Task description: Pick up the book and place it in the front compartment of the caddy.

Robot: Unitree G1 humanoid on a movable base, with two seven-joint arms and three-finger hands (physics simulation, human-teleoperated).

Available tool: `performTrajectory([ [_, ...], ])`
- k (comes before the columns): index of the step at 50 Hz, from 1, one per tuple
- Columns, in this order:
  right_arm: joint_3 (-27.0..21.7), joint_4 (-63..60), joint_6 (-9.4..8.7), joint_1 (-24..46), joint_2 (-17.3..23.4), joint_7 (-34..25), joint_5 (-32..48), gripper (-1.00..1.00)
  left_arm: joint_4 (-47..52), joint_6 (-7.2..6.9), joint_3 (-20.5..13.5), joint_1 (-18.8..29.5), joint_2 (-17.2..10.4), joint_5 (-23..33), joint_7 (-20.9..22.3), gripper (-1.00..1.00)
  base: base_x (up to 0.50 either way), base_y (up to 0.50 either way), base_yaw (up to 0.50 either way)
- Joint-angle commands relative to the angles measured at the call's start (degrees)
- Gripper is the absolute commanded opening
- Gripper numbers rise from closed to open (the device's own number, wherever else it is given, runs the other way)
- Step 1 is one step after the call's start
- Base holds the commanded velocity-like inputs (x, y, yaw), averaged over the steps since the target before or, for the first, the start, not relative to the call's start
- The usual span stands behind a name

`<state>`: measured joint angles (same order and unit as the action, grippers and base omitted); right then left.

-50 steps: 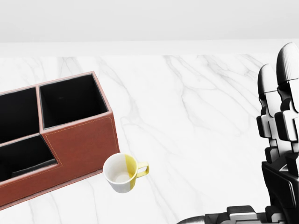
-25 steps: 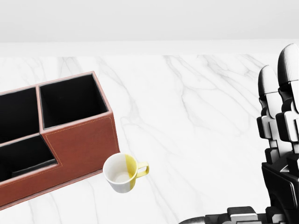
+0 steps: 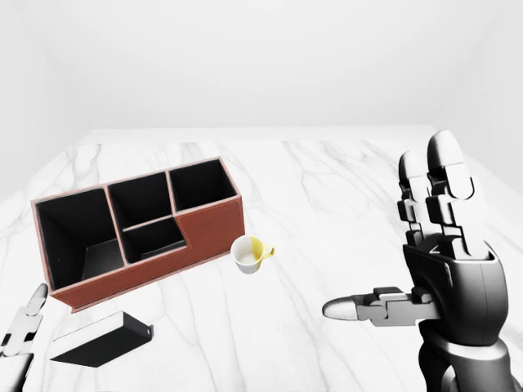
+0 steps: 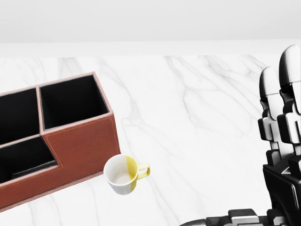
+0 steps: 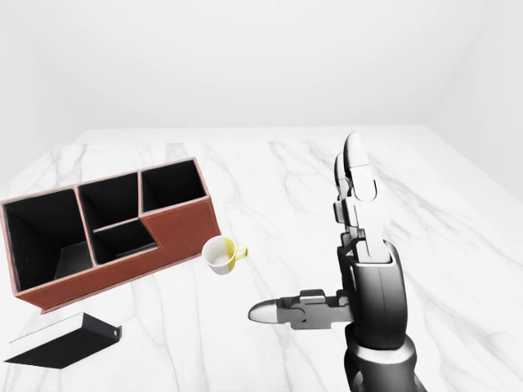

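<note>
The book [image 3: 102, 340] stands on its long edge on the white counter [image 3: 327, 196], close to its near edge on the left side. It is dark with a pale page edge. It sits just beside the long low wall of the caddy [image 3: 139, 224], but I cannot tell if they touch. Nothing holds the book, so the pick-up has not begun.

The caddy is a brown box with black insides. It stands at a slant on the left part of the counter. It has a big bin at its left end, two smaller bins along its far side, and one low bin cut into its near wall. I think the low bin is the front one, since its wall is shorter and faces the robot. A short wall would make it easy to slide a book in.

A small white and yellow cup [image 4: 125, 174] stands upright just beside the caddy's right corner. It is near the path to the bin and could get knocked.

The right hand [image 3: 433, 273] is held up over the right side of the counter, well apart from everything. Its fingers [image 3: 441, 184] point straight up and the thumb sticks out sideways, so it is spread wide and empty.

The left hand [image 3: 23, 331] only peeks in at the bottom left, near the book. Too little of it shows to tell how its fingers are set. It looks like the closer hand for the grab.
</note>
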<state>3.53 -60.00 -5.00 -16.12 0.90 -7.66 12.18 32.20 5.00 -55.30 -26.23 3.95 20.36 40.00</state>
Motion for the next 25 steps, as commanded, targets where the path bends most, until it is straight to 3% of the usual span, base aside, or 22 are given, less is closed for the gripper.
performTrajectory([
  [1, -2.3, 1.0, 0.00, 1.9, -0.7, 0.0, -1.9, 1.00, -13.7, 0.00, 2.2, 3.8, -3.7, 4.0, 0.0, 1.00, 0.00, 0.00, 0.00],
  [25, -1.9, 1.0, 0.00, 2.4, -0.5, 0.2, -1.7, 1.00, -23.2, 0.00, 6.1, 6.4, -10.1, 12.2, 0.0, 1.00, 0.00, 0.00, 0.00],
])
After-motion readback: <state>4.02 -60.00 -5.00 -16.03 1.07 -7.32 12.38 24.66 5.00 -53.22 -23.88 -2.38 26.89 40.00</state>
